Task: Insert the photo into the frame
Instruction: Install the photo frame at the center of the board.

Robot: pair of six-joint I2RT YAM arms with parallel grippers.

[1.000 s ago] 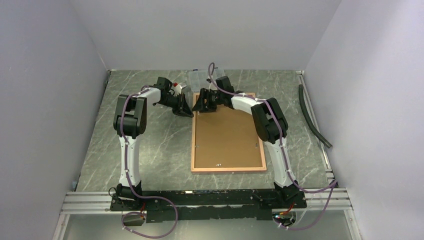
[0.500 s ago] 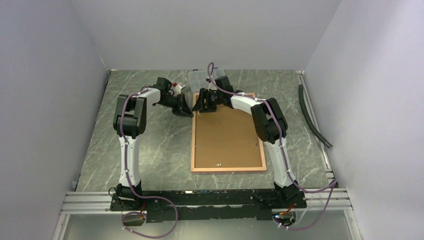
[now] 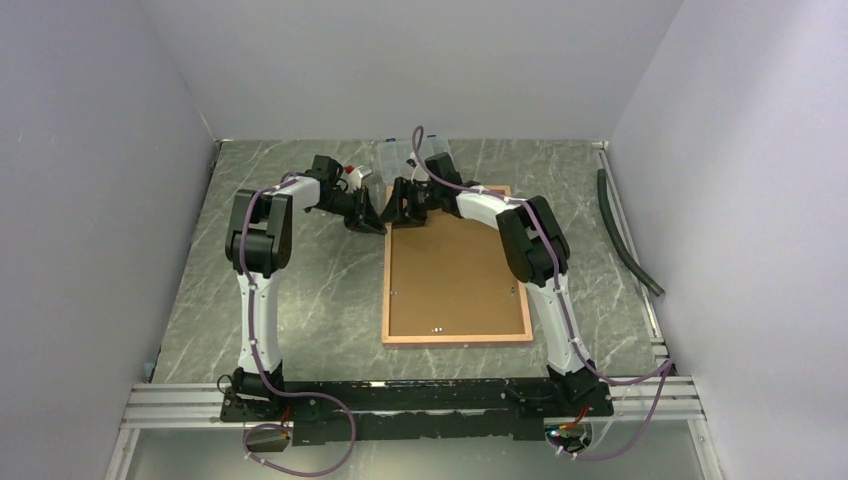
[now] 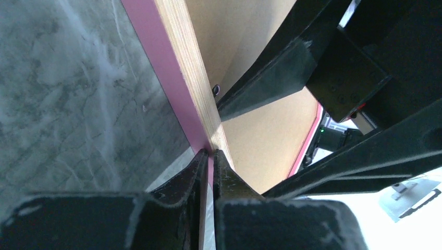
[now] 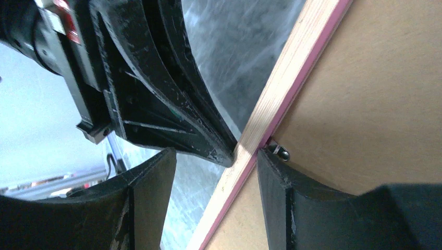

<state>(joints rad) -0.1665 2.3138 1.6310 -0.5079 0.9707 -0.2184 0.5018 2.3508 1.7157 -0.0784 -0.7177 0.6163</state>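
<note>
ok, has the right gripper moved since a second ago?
Yes. The right gripper slid slightly left, toward the far-left corner of the frame.

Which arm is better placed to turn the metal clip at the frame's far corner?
Right, probably. The right gripper is open astride the frame edge, one finger beside the clip; the left gripper is shut outside that edge.
</note>
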